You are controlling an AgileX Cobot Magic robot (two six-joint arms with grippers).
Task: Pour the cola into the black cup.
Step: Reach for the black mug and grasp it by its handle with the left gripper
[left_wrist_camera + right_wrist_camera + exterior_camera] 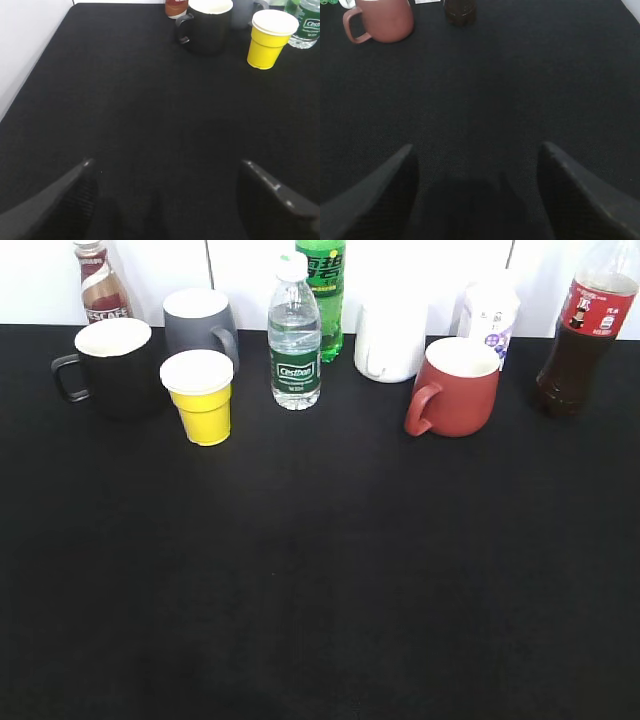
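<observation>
nothing of the pour is done yet. the tall clear plastic cola bottle with dark liquid and a red label (588, 332) stands upright at the far right of the black table (320, 580), with no gripper on it. the black mug with a white inside and loop handle (108, 366) stands at the far left, well apart, beside a yellow paper cup (200, 396). grasping, carrying and pouring all remain. the left gripper (165, 192) and right gripper (476, 172) are both spread wide, holding nothing, above bare table.

- A black cloth-covered table (320, 590) is filling most of the exterior view.
- A white wall (250, 265) is running behind it, showing thin vertical seams.
- Even light is falling across everything.
</observation>
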